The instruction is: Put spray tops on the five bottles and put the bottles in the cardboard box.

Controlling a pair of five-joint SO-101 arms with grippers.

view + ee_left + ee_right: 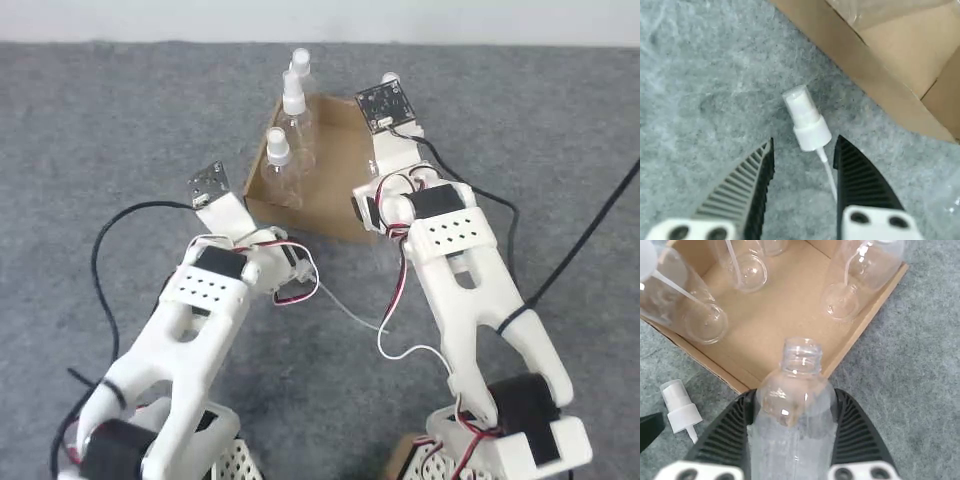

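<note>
A white spray top (pixel 806 122) lies on the grey carpet with its dip tube pointing back toward the wrist. My left gripper (pixel 805 142) is open, one finger on either side of it, close to the cardboard box's wall (pixel 880 85). My right gripper (pixel 794 396) is shut on a clear bottle (pixel 801 357) that has an open neck and no top, held tipped over at the box's edge (pixel 850 340). The same spray top (pixel 680 407) lies on the carpet beside the box. Several capped bottles (pixel 280 165) stand in the box (pixel 330 200).
Grey carpet surrounds the box on every side. The two arms (pixel 190 320) (pixel 470 270) stand side by side in front of the box, with loose servo wires (pixel 370 320) between them. A black cable (pixel 590 230) runs off at the right.
</note>
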